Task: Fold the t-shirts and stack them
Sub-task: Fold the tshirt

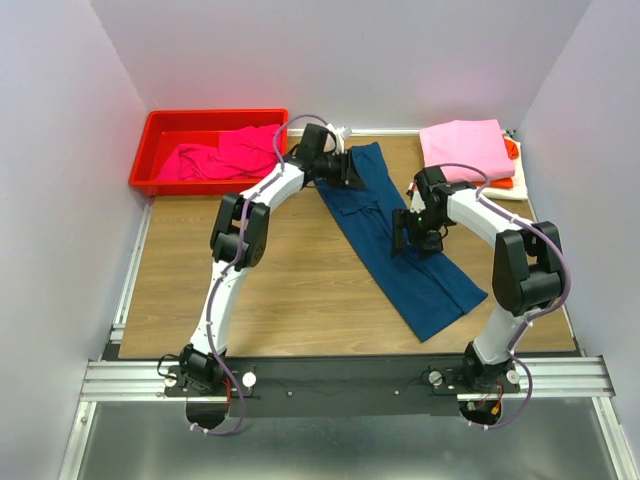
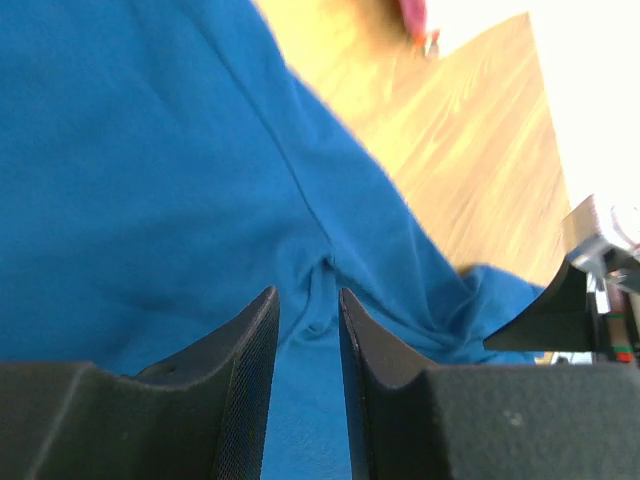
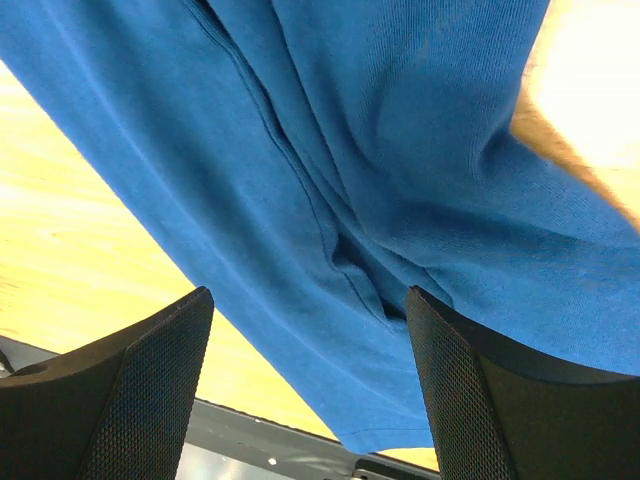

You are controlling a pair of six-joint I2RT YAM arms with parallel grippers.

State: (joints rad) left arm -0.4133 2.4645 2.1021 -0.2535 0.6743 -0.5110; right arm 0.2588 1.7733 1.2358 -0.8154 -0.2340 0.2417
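Note:
A dark navy t-shirt (image 1: 425, 285) lies folded into a long strip, running diagonally from the back centre to the front right of the table. My left gripper (image 1: 350, 172) is at the strip's far end. In the left wrist view its jaws (image 2: 308, 300) stand narrow, with nothing between them. My right gripper (image 1: 408, 235) hovers at the strip's right edge, near the middle. Its fingers (image 3: 310, 300) are spread wide over the shirt (image 3: 400, 120) and hold nothing. A folded light pink tee (image 1: 465, 148) lies at the back right on orange (image 1: 512, 150) and cream (image 1: 505, 185) ones.
A red bin (image 1: 200, 117) at the back left holds crumpled magenta tees (image 1: 225, 155). White walls close in the table on three sides. Bare wood (image 1: 290, 280) lies left of the navy strip, and an aluminium rail (image 1: 350, 375) runs along the near edge.

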